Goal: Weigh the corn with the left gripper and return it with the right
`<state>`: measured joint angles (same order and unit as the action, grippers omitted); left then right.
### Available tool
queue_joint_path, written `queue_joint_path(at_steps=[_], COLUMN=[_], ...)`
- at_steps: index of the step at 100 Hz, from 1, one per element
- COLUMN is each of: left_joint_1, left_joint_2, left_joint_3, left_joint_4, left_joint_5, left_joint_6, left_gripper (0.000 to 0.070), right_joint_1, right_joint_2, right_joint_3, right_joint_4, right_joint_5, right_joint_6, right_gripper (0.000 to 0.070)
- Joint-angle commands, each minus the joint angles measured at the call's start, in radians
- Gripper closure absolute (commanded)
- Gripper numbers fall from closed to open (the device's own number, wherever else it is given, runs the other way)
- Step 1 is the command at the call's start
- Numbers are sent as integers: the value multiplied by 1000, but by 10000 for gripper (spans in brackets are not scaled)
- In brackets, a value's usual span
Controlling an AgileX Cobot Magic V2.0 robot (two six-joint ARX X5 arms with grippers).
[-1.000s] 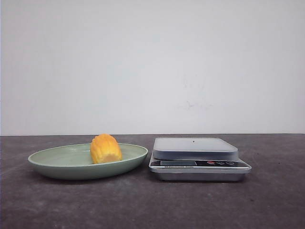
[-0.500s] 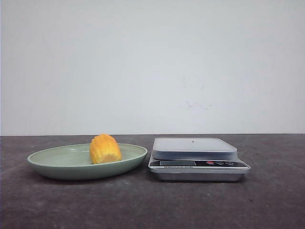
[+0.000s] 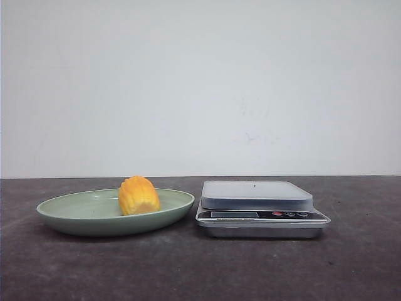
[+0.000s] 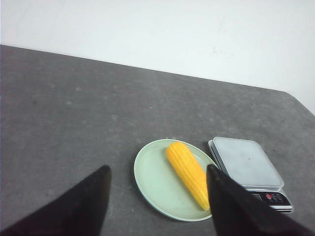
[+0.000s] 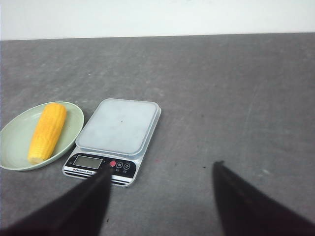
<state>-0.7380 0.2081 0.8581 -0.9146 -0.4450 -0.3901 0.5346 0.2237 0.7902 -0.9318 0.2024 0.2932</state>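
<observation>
Risk: corn (image 4: 189,173) is a long, rounded cob lying lengthwise in the plate (image 4: 150,183), so an off-centre pinch w/ the left gripper (image 4: 156,206) could let it roll or tip out; set down crooked on the scale (image 5: 118,126), it may roll off the flat pan. Both grippers hang well back from everything. Left fingers spread wide, nothing between; right gripper (image 5: 160,206) likewise wide, empty. Plate holds only the corn; scale sits just beside the plate, pan bare.
</observation>
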Motion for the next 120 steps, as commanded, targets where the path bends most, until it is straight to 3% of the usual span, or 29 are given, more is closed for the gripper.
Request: queue_joint_path(at_steps=[1, 2, 102, 110, 120], left_joint_1=[-9, -9, -9, 28, 157], left_joint_2=[-1, -1, -2, -14, -14], left_joint_3=[-14, -18, -52, -53, -64], left_joint_4=[35, 38, 70, 71, 109], left_joint_5=[-2, -2, 0, 4, 8], left_joint_6=[16, 16, 15, 17, 106], left_gripper=[670, 700, 684, 684, 684], right_joint_1=[4, 4, 4, 4, 4], right_joint_2=[-2, -2, -5, -5, -5], right_joint_3=[-8, -10, -24, -24, -24], right_joint_4=[27, 29, 42, 42, 42], right_joint_5=[0, 0, 8, 8, 8], right_joint_6=[13, 13, 13, 13, 13], right_gripper=[700, 700, 693, 693, 693])
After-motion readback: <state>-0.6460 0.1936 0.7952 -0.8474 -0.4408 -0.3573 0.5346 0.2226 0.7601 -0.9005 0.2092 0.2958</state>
